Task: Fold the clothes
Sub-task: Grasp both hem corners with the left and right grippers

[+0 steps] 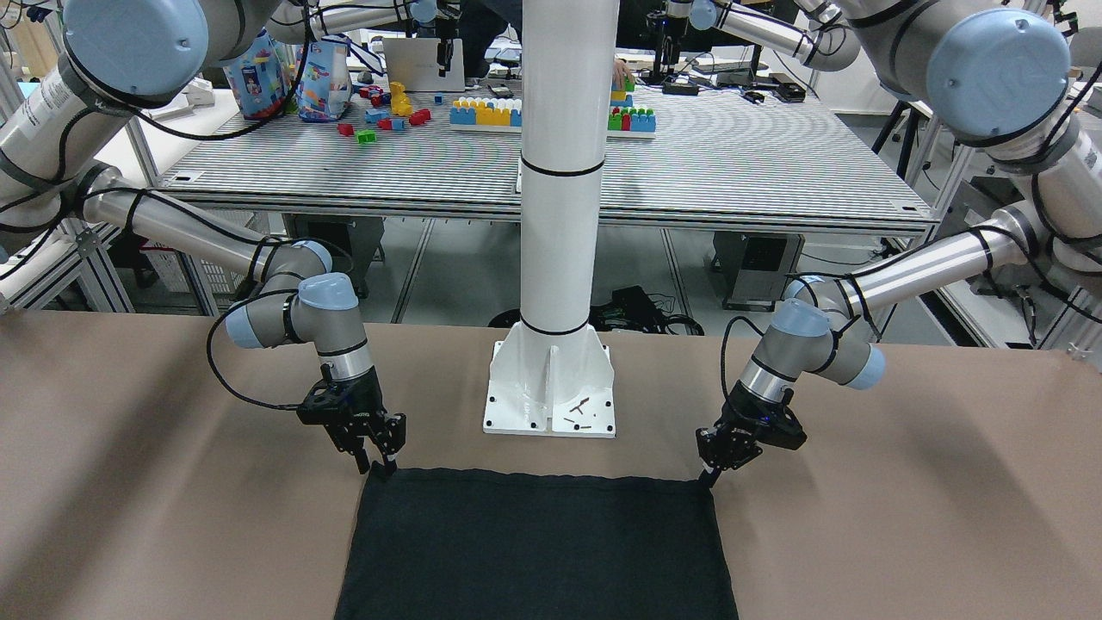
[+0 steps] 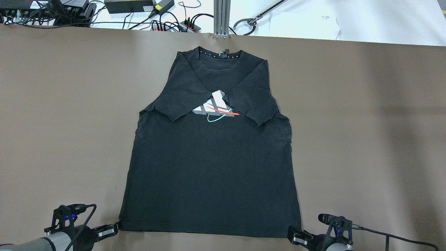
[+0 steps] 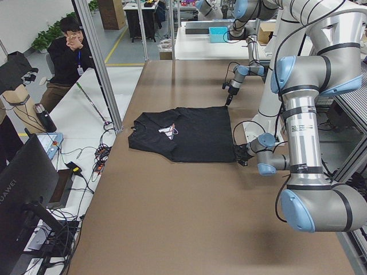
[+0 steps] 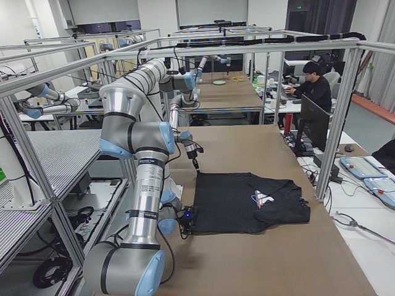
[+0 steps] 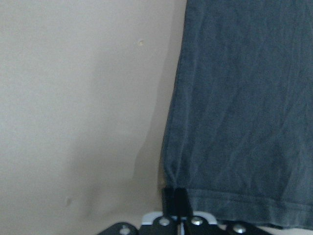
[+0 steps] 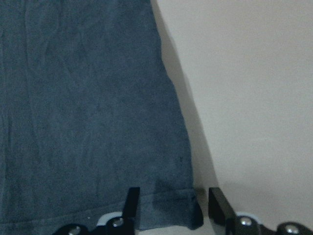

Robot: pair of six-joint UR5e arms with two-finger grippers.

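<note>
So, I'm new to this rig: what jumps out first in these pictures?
A black T-shirt lies flat on the table, sleeves folded over its chest print. The left end effector pinches one hem corner; the right end effector sits open around the other.

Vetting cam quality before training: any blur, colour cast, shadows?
Left wrist and right wrist: soft focus, washed out, the black T-shirt reads blue-grey. Overhead: sharp, darker shadow bands across the table on the right. Front-facing: moiré on the striped bench behind.

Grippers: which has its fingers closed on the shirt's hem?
The left gripper: its fingers are pinched shut on the black shirt's hem corner; the right gripper's stand apart around its corner.
</note>
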